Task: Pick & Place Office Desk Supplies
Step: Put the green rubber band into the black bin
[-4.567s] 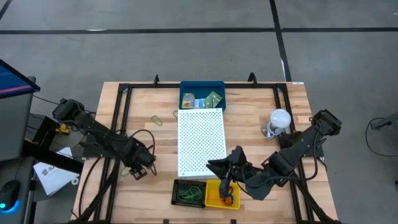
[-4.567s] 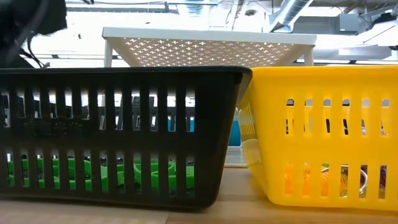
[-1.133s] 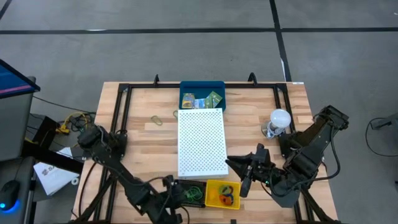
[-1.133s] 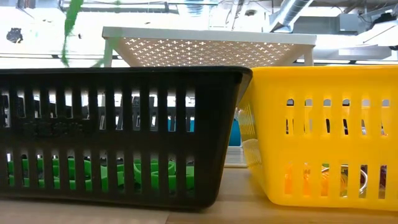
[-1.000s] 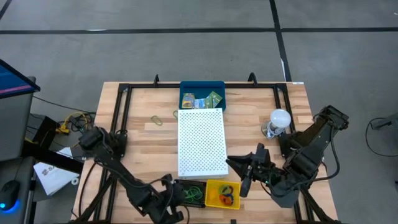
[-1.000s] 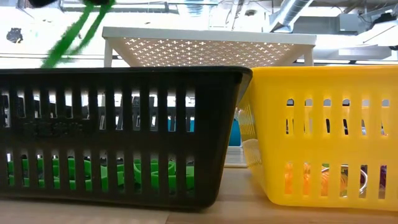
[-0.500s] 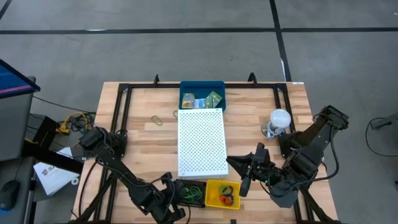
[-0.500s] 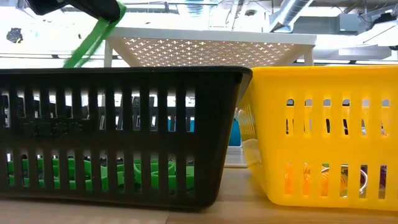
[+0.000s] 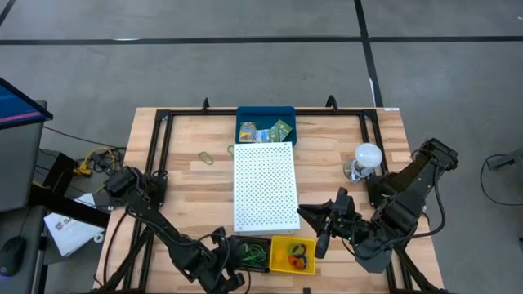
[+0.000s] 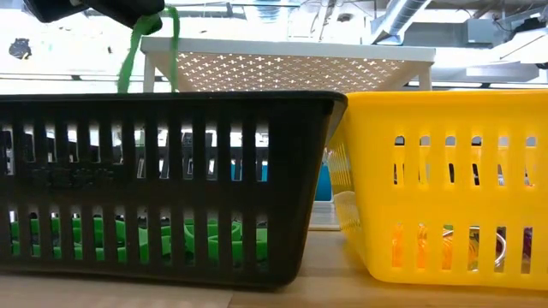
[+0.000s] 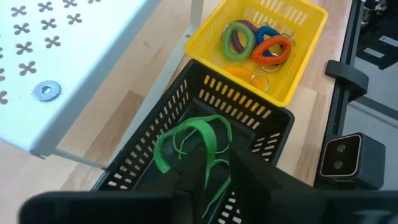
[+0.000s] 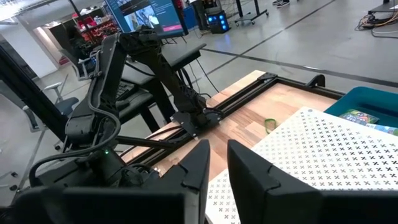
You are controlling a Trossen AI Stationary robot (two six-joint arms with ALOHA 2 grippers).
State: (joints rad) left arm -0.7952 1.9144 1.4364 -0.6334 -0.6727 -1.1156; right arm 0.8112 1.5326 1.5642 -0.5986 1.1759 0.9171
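Note:
My left gripper (image 9: pixel 232 263) hangs over the black basket (image 9: pixel 248 255) at the table's near edge, shut on a green rubber band (image 11: pixel 186 142). From table height the same band (image 10: pixel 137 51) dangles from the gripper (image 10: pixel 128 10). More green bands (image 10: pixel 128 244) lie on the black basket's floor. Beside it, the yellow basket (image 9: pixel 292 255) holds coiled rings (image 11: pixel 255 42) in green, blue and orange. My right gripper (image 9: pixel 320 235) waits raised, right of the yellow basket, slightly open and holding nothing (image 12: pixel 217 152). My left gripper holds the green rubber band by the top of its loop (image 11: pixel 205 127), at the free ends of the fingers; part of the band wraps over one finger (image 11: pixel 196 165). The fingers slant down from the table's left. The band hangs slack, its lower end behind the black basket's rim (image 10: pixel 124 90).
A white perforated board (image 9: pixel 264 186) stands on legs mid-table behind the baskets. A blue tray (image 9: pixel 265 111) with printed packets sits at the far edge. A white bulb-like object (image 9: pixel 368 155) is at the right. One loose band (image 9: pixel 206 158) lies left of the board.
My left gripper has moved over the black basket and turned. The green band, which slanted away from the fingers a moment ago, now hangs nearly straight down as a loop.

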